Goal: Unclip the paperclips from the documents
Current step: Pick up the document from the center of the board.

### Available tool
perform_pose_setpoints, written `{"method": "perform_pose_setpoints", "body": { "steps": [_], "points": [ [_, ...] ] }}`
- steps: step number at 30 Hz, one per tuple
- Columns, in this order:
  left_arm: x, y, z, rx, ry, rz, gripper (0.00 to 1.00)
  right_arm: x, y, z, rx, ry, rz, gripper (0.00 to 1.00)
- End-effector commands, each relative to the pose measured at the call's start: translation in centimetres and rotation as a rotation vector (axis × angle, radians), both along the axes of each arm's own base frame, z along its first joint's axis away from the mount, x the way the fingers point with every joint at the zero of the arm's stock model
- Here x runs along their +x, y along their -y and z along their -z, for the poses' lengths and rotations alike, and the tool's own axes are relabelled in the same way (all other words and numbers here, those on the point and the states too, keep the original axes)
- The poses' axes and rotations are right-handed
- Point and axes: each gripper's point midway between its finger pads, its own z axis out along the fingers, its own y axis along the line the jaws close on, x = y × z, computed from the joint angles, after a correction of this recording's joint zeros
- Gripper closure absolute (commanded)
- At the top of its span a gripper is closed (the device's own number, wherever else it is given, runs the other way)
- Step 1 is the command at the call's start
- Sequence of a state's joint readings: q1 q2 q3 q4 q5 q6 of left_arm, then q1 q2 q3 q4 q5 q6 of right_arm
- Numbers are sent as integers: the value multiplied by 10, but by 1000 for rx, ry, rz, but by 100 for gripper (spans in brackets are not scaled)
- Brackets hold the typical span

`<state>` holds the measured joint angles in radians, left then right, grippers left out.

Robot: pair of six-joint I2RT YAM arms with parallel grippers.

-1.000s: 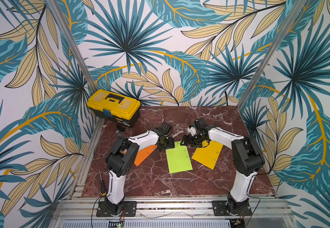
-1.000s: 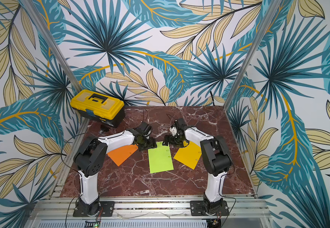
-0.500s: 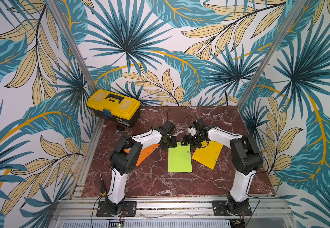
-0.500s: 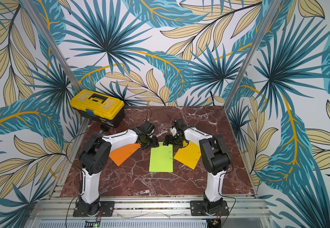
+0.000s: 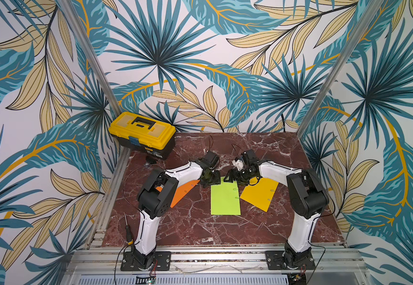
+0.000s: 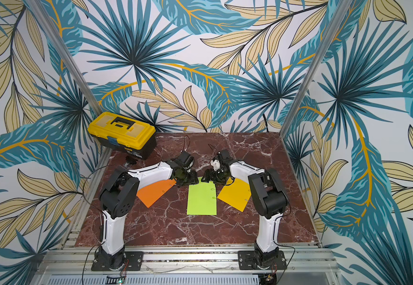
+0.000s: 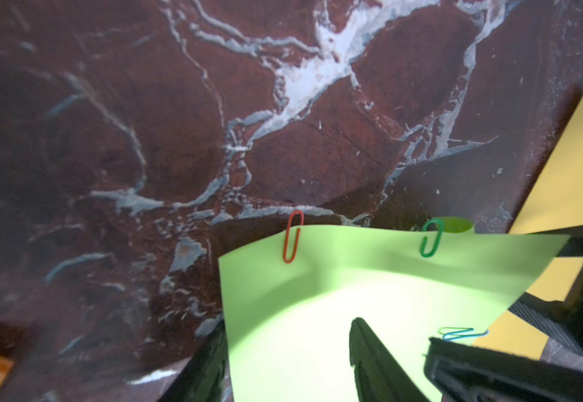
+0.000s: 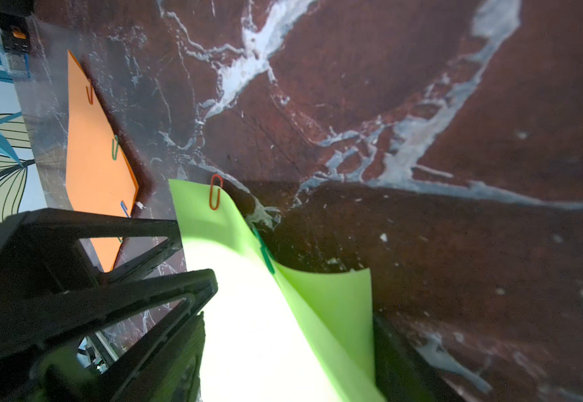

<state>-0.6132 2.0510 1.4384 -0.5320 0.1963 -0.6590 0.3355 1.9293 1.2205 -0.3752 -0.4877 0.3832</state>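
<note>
Three sheets lie in the middle of the tabletop (image 5: 200, 229), the green sheet (image 5: 225, 199) between the orange sheet (image 5: 183, 192) and the yellow sheet (image 5: 259, 195). The left tool (image 5: 211, 180) and the right tool (image 5: 232, 176) meet at its end toward the tabletop's back edge, both with jaws apart and the raised paper between them. A red clip (image 7: 292, 242), a green clip (image 7: 432, 238) and a blue clip (image 7: 462, 333) sit on its edges. The step in hand, I judge, is taking hold. Next, one tool must pinch the paper and the other the thin wire.

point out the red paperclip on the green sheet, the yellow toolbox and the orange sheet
red paperclip (image 7: 292, 240), left wrist view, middle of its wire loop
yellow toolbox (image 5: 151, 135), in a top view, front part of its lid
orange sheet (image 6: 154, 193), in a top view, middle of the bare paper
</note>
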Motion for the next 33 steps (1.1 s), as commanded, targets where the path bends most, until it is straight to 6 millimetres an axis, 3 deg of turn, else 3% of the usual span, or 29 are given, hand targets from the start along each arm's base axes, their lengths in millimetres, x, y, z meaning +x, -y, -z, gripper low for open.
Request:
{"method": "perform_pose_setpoints", "body": {
  "steps": [1,13,23,28,33],
  "points": [
    [-19,-14,36,83,-87,6,44,-13,1,-8,2,21,-41,25],
    [-21,-13,36,82,-90,5,44,-23,-4,-32,81,26,-18,25],
    [-25,-9,36,80,-96,14,44,-51,23,17,-15,-132,137,25],
    [-34,-9,38,81,-110,27,44,-58,29,23,7,-163,198,25],
    [-49,-9,42,82,-137,48,46,-46,14,21,126,-154,242,26]
  ]
}}
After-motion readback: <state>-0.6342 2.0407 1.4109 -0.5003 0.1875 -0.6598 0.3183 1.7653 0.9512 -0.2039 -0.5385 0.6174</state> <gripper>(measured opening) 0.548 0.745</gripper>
